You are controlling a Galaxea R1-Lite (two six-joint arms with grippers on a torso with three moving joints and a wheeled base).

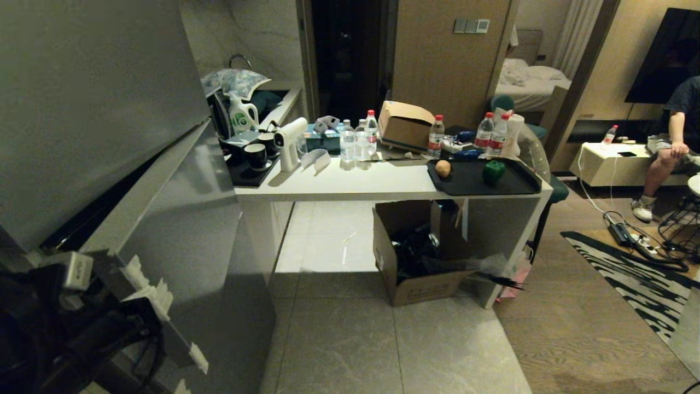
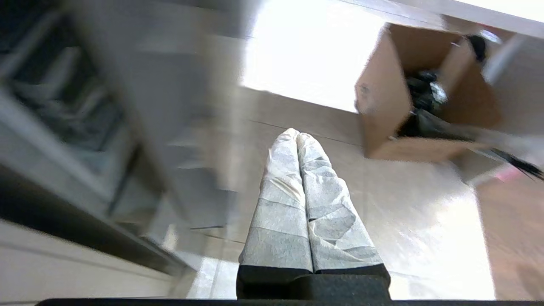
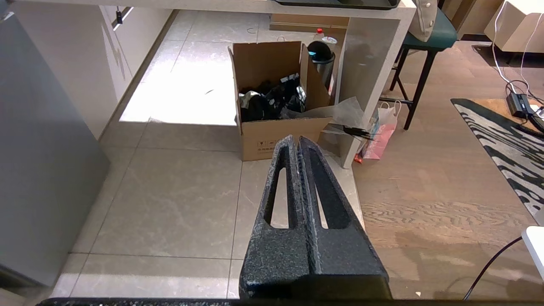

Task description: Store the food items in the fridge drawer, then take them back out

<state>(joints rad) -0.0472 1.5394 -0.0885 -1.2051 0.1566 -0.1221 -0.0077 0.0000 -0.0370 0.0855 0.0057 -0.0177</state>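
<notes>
A tan potato [image 1: 443, 168] and a dark green bell pepper [image 1: 494, 172] sit apart on a black tray [image 1: 470, 187] at the right end of the white counter. The fridge's grey lower drawer stands open on the left, and its inside is in view. My left arm [image 1: 65, 328] is low beside that drawer. In the left wrist view my left gripper [image 2: 297, 135] is shut and empty, its white-wrapped fingers pressed together over the floor tiles. My right gripper [image 3: 296, 139] hangs shut and empty over the floor, far from the food.
An open cardboard box [image 1: 421, 257] stands on the floor under the counter [image 1: 350, 187]. Water bottles [image 1: 361, 139], a spray gun and cups crowd the counter's back. A person [image 1: 672, 142] sits at the far right by a striped rug [image 1: 634, 279] and cables.
</notes>
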